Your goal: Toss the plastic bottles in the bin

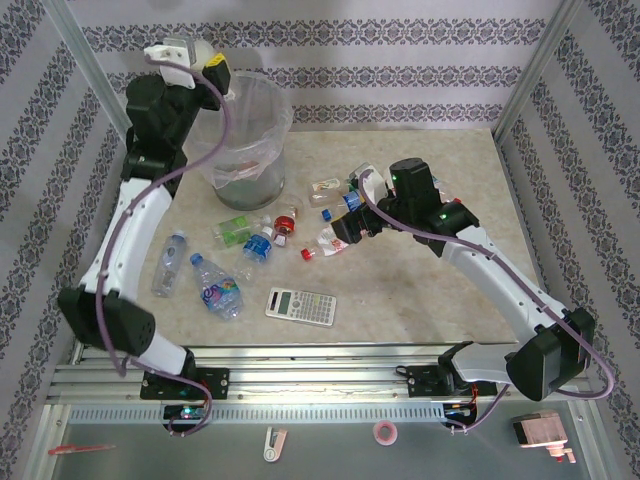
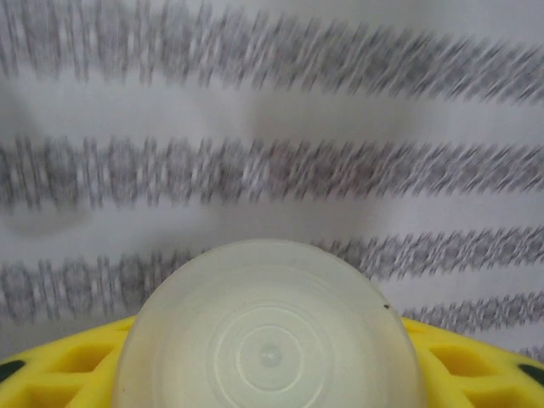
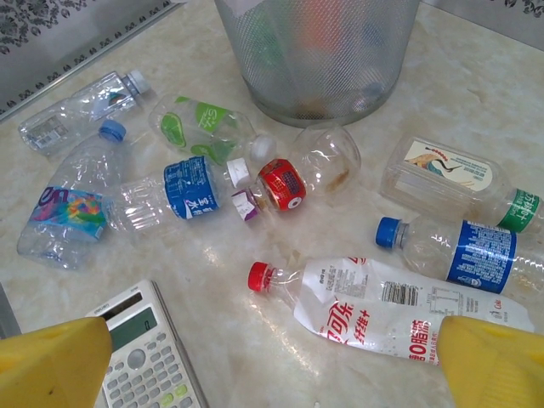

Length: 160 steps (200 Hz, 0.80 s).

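Bench (image 1: pixel 420 290): beige marbled top in a metal frame; walls papered in patterned stripes.
Bin (image 1: pixel 262 120): one, far left on the bench, bag-lined; the right wrist view shows blurred colours inside.
Plastic bottles (image 1: pixel 215 285): eight lying loose between the bin and the calculator (image 1: pixel 300 305).
Left gripper (image 1: pixel 205 62): raised beside the bin's rim, pinching a ninth bottle (image 2: pixel 270 340), its round base facing the wrist camera.
Right gripper (image 3: pixel 272 365): fingers spread wide, high over a red-capped bottle (image 3: pixel 365 310).
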{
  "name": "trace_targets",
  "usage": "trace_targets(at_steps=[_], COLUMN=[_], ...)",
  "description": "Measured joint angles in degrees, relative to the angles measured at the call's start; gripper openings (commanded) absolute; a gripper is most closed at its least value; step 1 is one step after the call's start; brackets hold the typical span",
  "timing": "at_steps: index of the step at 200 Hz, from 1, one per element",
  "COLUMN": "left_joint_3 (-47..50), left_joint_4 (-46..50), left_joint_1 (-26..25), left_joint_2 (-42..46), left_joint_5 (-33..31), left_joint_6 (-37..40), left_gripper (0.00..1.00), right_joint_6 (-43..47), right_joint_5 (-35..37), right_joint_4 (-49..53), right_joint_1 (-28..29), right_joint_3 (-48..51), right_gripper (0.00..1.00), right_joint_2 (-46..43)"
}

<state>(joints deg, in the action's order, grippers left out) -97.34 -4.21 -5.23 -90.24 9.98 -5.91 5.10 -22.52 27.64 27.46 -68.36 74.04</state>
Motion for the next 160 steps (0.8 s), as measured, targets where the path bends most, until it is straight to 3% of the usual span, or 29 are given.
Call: trace_targets(at_steps=[5,42,160], left_joint_3=[-1.95,-11.13,-15.52], left_joint_4=[2.69,15.85,30.1], left_joint_1=[0.63,1.53,1.51], left_joint_2=[-2.05,-8.79,4.15], left_joint_5=[0.59,3.32,3.15], left_joint_6=[-1.38,-8.31,-14.56], left_gripper=[1.0,1.0,1.0], right_joint_6=[0.02,0.02,0.02], right_joint_5=[-0.07,-0.07,-0.96], right_joint_4=[0.17,0.87,1.31], right_joint_1=[0.0,0.0,0.0], right_joint_3=[0.0,0.98,2.86], right_gripper=[0.98,0.98,0.98], right_joint_2=[0.0,-1.22,-3.76])
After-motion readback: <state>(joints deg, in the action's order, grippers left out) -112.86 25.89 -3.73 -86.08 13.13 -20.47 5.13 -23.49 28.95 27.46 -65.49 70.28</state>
